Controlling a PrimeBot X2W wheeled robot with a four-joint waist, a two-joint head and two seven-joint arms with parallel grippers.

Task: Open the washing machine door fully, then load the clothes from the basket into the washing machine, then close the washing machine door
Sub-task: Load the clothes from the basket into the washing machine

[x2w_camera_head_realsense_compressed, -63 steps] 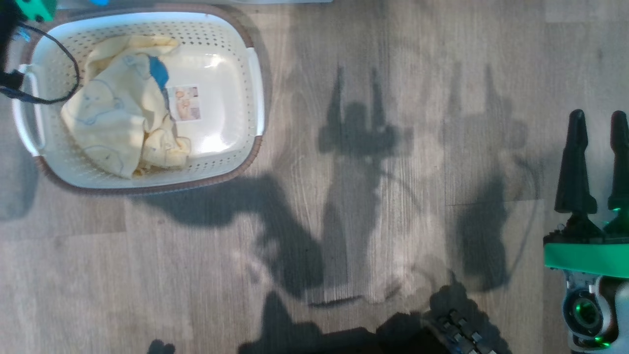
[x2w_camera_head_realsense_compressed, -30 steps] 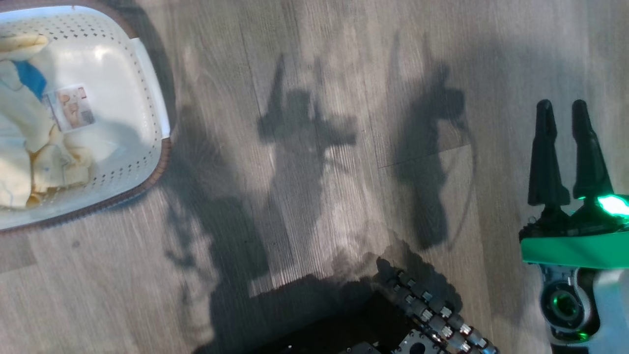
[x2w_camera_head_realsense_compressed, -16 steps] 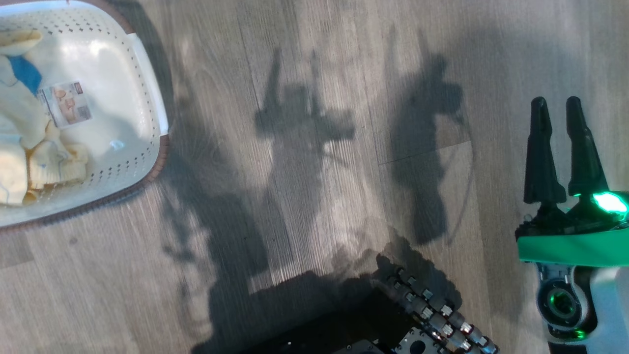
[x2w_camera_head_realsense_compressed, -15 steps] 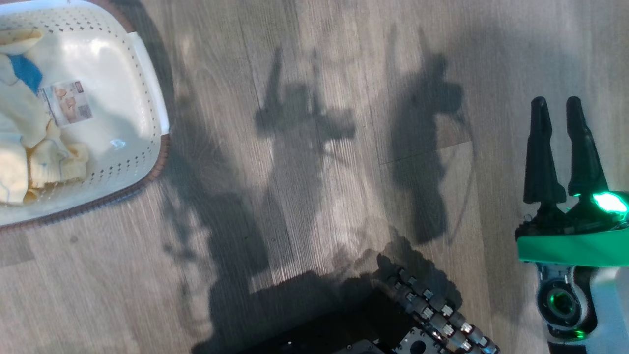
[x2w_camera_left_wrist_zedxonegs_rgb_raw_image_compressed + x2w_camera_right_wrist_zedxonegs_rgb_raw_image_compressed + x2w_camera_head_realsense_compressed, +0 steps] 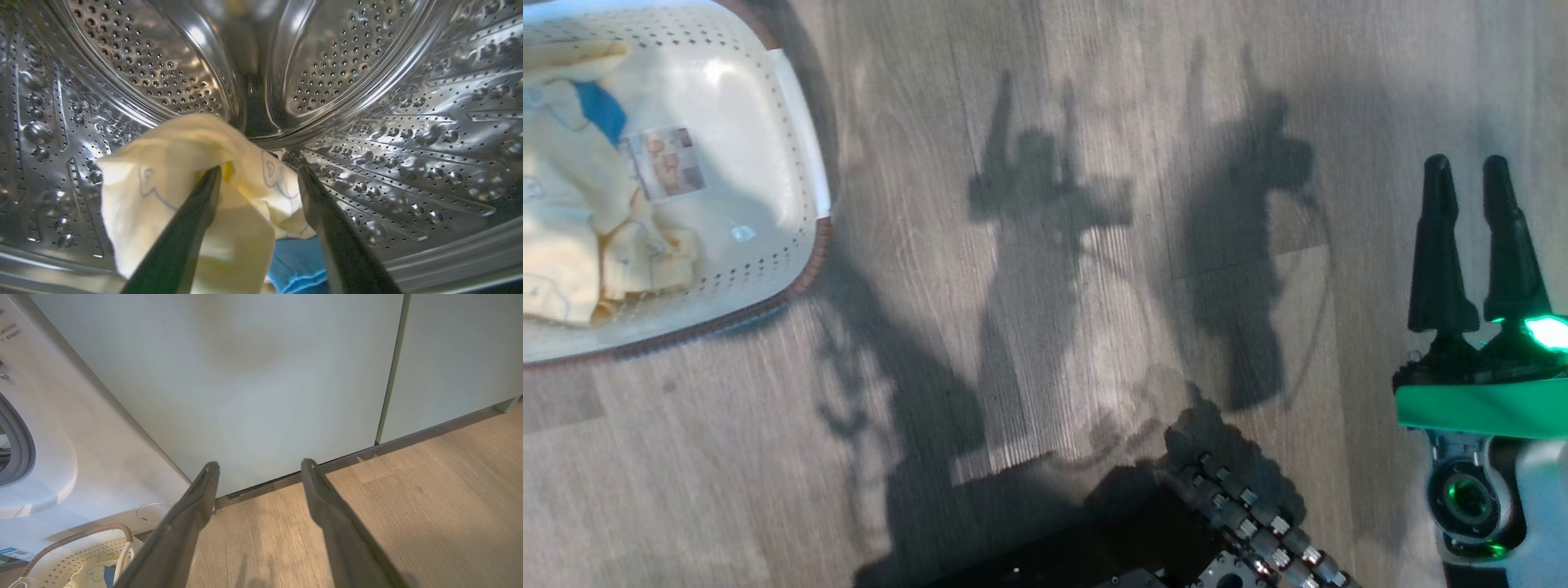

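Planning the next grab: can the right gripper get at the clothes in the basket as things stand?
Probably yes: the right gripper is open and empty, the basket is open-topped, and nothing stands between it and the clothes.

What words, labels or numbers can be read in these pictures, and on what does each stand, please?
Sticker on the basket bottom: too blurred to read.
Small grey print on the washing machine front: too small to read.
Blue label low on the washing machine: too small to read.
Nothing can be quoted.
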